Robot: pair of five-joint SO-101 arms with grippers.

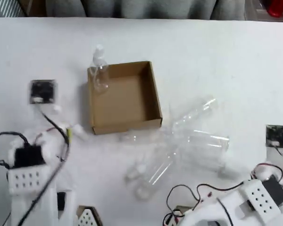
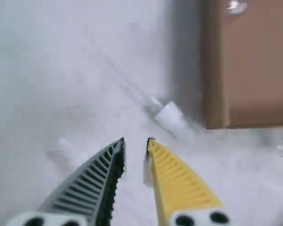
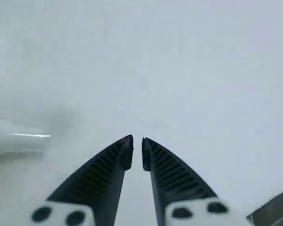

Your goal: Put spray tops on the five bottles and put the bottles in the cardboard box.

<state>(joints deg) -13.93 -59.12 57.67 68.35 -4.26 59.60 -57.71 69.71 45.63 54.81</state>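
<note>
White table (image 1: pixel 217 52) carries the cardboard box (image 1: pixel 155 96) at its centre, with one capped bottle (image 1: pixel 100 70) upright in the box's 11 o'clock corner. The other clear bottles (image 1: pixel 179 146) lie fanned at the box's 4 o'clock, their long axes running some roughly 7 to 1 o'clock, others nearly 9 to 3 o'clock, nearest the right arm (image 1: pixel 254 200). A loose spray top (image 2: pixel 169 115) lies off the box's 8 o'clock corner, just ahead of the left arm (image 1: pixel 28 174). Left jaws stand slightly parted, nothing clearly gripped; right jaws are all but closed, empty.

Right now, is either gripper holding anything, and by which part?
Nothing is held. The left gripper and right gripper hang over the table with nothing between the jaws.
</note>
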